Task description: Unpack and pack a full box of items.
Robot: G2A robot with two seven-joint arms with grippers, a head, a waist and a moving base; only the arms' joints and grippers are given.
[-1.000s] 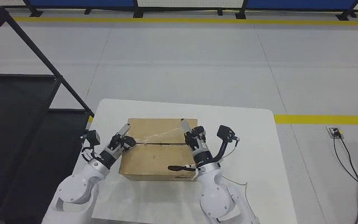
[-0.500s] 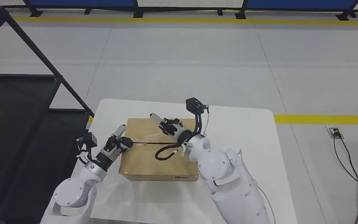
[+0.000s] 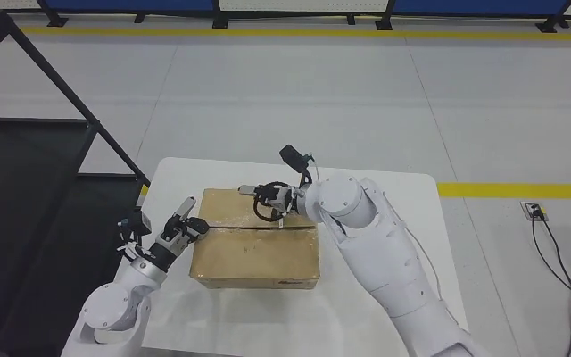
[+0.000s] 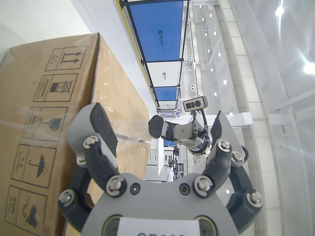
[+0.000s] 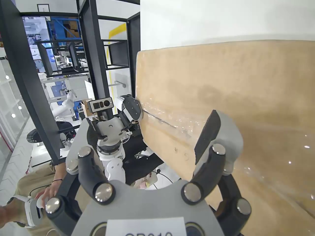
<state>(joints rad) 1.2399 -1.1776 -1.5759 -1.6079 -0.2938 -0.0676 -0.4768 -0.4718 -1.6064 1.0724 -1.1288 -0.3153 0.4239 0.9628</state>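
Observation:
A closed brown cardboard box (image 3: 254,245) sits on the white table, its top seam sealed with clear tape (image 5: 169,124). My left gripper (image 3: 194,217) is open at the box's left end, level with the seam. In the left wrist view one finger (image 4: 103,126) lies against the box (image 4: 61,87) at the top edge, the other in free air. My right gripper (image 3: 260,195) hangs open over the far half of the box top, jaws spread wide. Both of its fingers (image 5: 211,128) are over the box (image 5: 221,79).
The white table (image 3: 384,205) has bare room to the right of the box and in front of it. A black metal rack (image 3: 53,178) stands close at the table's left side. The floor beyond carries a yellow line (image 3: 504,189).
My right arm has swung from the box's near right side across to its far half. My left gripper has drawn back slightly toward the left end.

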